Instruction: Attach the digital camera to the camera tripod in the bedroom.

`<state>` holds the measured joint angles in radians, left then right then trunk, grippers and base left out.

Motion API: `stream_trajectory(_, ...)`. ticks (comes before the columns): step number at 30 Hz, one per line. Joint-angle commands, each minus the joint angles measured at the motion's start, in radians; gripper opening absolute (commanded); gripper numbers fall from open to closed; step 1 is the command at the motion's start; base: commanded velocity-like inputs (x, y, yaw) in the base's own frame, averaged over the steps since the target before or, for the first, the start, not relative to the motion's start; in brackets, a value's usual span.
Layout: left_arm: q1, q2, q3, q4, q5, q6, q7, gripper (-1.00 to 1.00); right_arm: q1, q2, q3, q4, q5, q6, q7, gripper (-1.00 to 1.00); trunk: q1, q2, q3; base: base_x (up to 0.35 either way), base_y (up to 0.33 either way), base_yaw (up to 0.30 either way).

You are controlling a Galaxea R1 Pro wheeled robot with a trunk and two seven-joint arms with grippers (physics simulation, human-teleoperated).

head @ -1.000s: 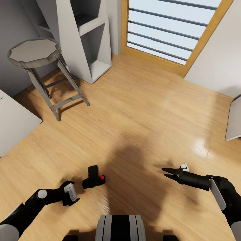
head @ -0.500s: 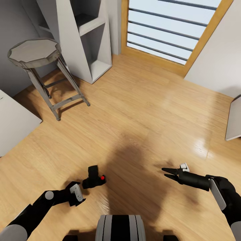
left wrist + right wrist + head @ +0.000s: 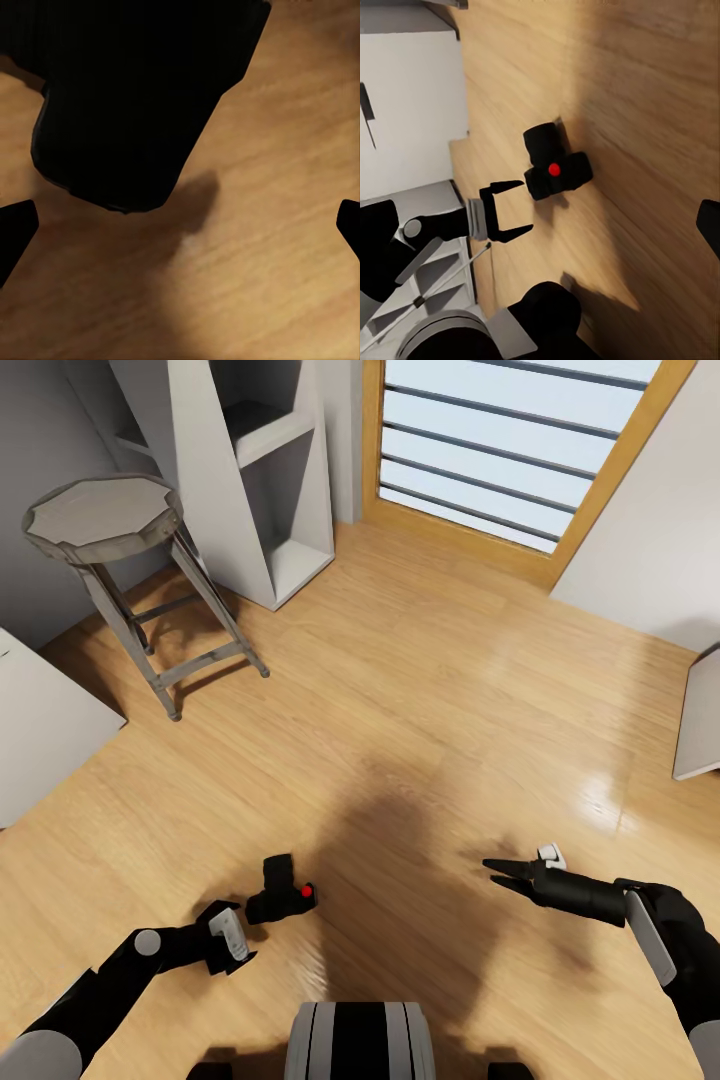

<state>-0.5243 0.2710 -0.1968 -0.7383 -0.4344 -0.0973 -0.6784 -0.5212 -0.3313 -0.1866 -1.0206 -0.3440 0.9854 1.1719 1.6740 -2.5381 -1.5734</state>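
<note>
Both left fingers [image 3: 507, 211] spread wide beside digital camera [image 3: 280, 891]; untouched.

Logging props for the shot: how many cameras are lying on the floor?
1. The camera lies on the wood floor just ahead of the left gripper. Others may lie outside the views.

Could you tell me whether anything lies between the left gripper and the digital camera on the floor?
Nothing visible does. The left gripper is open just short of the digital camera, with bare wood floor between them; the right wrist view shows the same open gap.
</note>
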Motion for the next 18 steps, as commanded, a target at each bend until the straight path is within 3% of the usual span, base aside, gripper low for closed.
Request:
stream_trajectory(1, 0.0, 0.001, -0.001, -0.002, -0.01, -0.01, 0.001, 1.0, 0.0, 0.0, 0.0, -0.007, 0.001, 0.004, 0.002, 1.0, 0.0, 0.0, -0.001, 0.0, 0.0, 0.0)
stream_trajectory(18, 0.0, 0.007, 0.001, -0.014, -0.01, -0.01, 0.003, 1.0, 0.0, -0.002, 0.001, -0.034, 0.031, 0.008, -0.001, 1.0, 0.0, 0.0, -0.001, 0.0, 0.0, 0.0)
